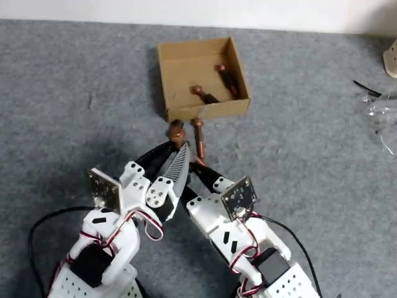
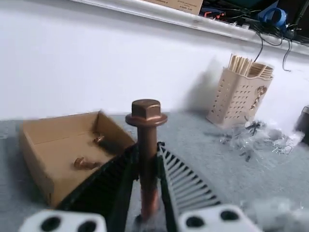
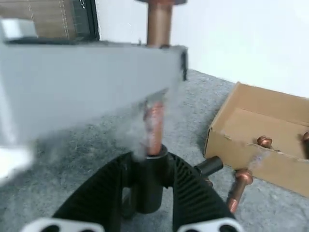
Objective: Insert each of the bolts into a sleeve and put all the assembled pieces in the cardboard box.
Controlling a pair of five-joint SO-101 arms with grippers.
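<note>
Bolt-to-sleeve insertion: third piece under way

Item 1, left gripper (image 2: 147, 147): jaws clamped on the shank of a copper bolt (image 2: 146, 116), held upright with the hex head on top, just in front of the cardboard box (image 1: 208, 110).

Item 2, right gripper (image 3: 149, 162): jaws closed round a black sleeve (image 3: 147, 191), open end up, directly under that bolt. The bolt's tip sits at the sleeve's mouth; how far it has entered cannot be told.

Item 3, box contents: two assembled pieces (image 1: 228, 79), lying apart on the box floor.

Item 4, loose stock: two spare bolts (image 1: 198, 138) on the grey table (image 1: 310, 155), just beside the box's near wall. A dark cylinder (image 3: 210, 165) lies next to them, possibly another sleeve.

Step, as judged: mating bolt and sleeve, with two pieces boxed and at least one more to follow.

Next move, as judged: keep shank and bore on one line, then bring the two together until the head seats. One gripper should then let go so the other can carry the piece over the near wall.
</note>
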